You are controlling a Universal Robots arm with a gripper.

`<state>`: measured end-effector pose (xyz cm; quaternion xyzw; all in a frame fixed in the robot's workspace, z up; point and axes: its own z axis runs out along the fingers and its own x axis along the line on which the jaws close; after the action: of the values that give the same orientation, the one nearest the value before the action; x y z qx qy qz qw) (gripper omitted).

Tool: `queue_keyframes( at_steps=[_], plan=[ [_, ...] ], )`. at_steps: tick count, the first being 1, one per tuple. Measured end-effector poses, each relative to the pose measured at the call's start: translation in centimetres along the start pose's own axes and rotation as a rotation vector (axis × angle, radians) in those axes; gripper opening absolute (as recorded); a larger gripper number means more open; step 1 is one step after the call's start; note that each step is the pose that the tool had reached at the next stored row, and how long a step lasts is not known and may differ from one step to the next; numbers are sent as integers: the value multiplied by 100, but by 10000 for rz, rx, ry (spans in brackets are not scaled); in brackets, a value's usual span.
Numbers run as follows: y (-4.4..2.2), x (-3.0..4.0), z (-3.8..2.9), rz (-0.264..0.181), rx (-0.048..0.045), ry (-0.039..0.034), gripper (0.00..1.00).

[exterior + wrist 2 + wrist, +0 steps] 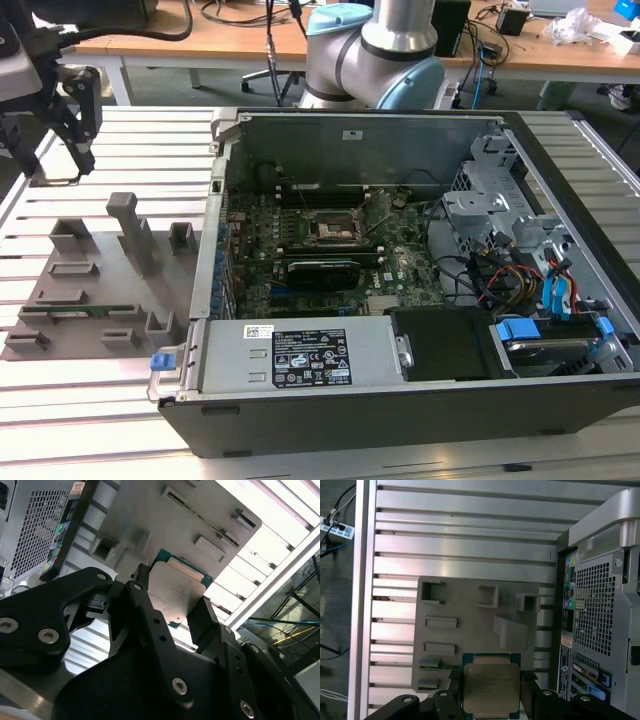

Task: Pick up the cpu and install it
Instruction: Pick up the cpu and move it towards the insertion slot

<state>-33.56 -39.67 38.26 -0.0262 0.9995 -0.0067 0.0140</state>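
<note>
the tool (491,694) is closed on the cpu (491,682), gripping two opposite edges, raised over the grey parts tray (470,605) on the slatted desk (100,400), beside the open computer case (400,300).

One cpu (491,689), one claw (491,696), one grey fixture plate (470,607), one open computer case (400,422).

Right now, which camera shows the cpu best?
The first wrist view: the cpu faces the camera squarely, held in the gripper. The second wrist view shows it slanted, partly behind a finger. In the exterior view it's too small to tell.
</note>
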Motion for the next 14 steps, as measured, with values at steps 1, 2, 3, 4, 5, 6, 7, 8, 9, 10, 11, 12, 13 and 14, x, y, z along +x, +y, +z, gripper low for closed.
queue_keyframes(
  at_steps=[1, 2, 3, 4, 5, 6, 7, 8, 9, 10, 11, 12, 13, 14],
  plan=[
    [-1, -19, 0, 0, 1, 1, 55],
    [-2, -38, 1, 0, 0, 1, 55],
    [-4, -63, 1, -1, 1, 1, 55],
    [-5, -84, 2, 0, 1, 1, 55],
    [-7, -128, 3, 1, 0, 0, 55],
    [-8, -146, 4, 1, 0, 1, 55],
    [-9, -167, 4, 0, 0, 1, 55],
    [-11, -205, 6, 0, 0, 0, 55],
    [-12, -234, 6, 0, 0, 0, 55],
    [-14, -267, 7, 0, 1, 1, 55],
    [-15, -286, 8, 0, 0, 1, 55],
    [-16, -298, 8, 0, 1, 1, 55],
    [-17, -315, 8, 0, 0, 1, 55],
    [-18, -333, 9, 0, 0, 0, 55]
  ],
)
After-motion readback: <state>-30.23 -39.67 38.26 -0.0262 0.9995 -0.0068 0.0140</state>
